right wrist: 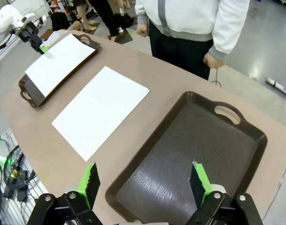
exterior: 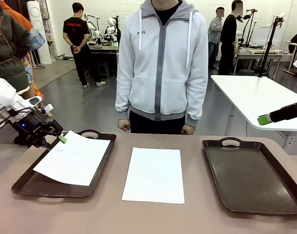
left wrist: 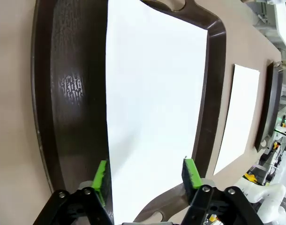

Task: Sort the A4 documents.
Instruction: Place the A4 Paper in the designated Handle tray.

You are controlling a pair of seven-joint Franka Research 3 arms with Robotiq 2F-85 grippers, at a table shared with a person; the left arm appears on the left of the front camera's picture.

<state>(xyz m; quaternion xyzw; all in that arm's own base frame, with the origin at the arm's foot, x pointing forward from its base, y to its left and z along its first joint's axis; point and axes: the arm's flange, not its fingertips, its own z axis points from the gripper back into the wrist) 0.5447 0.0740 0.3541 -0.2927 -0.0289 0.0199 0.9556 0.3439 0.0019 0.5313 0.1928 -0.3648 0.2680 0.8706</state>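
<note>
Well, front view: the left tool [exterior: 61, 138] hangs at 9 o'clock by the far corner of one A4 sheet [exterior: 75, 158], which lies askew across the left tray [exterior: 27, 183]; a second sheet [exterior: 154, 174] lies flat on the table [exterior: 192, 219] at 6 o'clock, the right tray [exterior: 255, 175] at 4. Left wrist view: jaws wide, green pads either side of that sheet's near edge, gripping nothing. Right wrist view: the right tool [right wrist: 146, 180] gapes wide above the right tray, second sheet at 10 o'clock
</note>
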